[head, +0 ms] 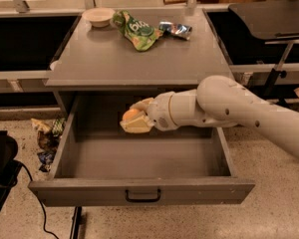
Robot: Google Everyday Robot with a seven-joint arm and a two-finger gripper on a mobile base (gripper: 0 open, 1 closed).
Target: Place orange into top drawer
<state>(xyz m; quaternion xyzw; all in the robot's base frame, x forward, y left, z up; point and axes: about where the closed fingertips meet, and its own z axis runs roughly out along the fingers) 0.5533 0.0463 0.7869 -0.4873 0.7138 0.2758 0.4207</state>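
Orange (130, 114) clasped in end effector (134, 119) (over top drawer (89, 193)).

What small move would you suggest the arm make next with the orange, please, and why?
Probably lower slightly and open the fingers. The gripper holds the orange inside the open top drawer, over its bare floor near the back wall, so releasing there should leave it inside.

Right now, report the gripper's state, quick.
Gripper: closed on the orange, held inside the open top drawer.
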